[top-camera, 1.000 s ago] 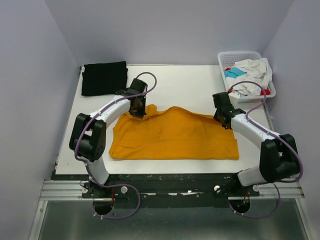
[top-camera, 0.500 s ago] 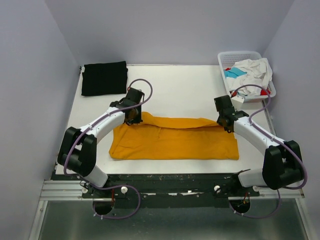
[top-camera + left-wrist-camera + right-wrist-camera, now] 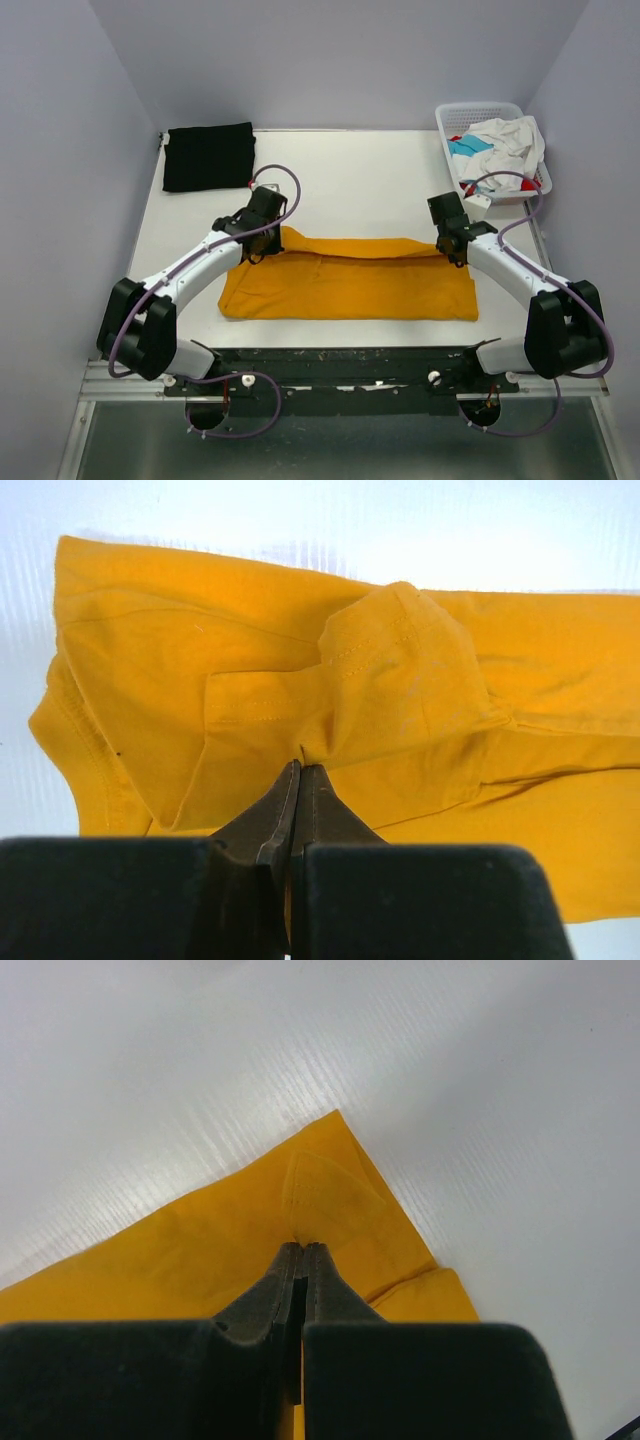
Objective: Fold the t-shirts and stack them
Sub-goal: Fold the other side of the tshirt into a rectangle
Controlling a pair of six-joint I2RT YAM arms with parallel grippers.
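The mustard-orange t-shirt (image 3: 350, 278) lies flat near the table's front, its far half folded toward me into a long band. My left gripper (image 3: 262, 243) is shut on the shirt's far left edge; the left wrist view shows its fingertips (image 3: 300, 770) pinching a fold of orange cloth (image 3: 400, 680). My right gripper (image 3: 452, 245) is shut on the far right corner; the right wrist view shows its fingertips (image 3: 303, 1250) pinching that hemmed corner (image 3: 330, 1190). A folded black t-shirt (image 3: 208, 156) lies at the far left corner.
A white lattice basket (image 3: 492, 112) at the far right holds crumpled white (image 3: 505, 145), teal (image 3: 466, 147) and red cloth. Purple walls close in on both sides. White tabletop (image 3: 370, 180) shows behind the orange shirt.
Both grippers have drawn the shirt's far edge toward me. The raised far part now hangs over the near part as a narrower band.
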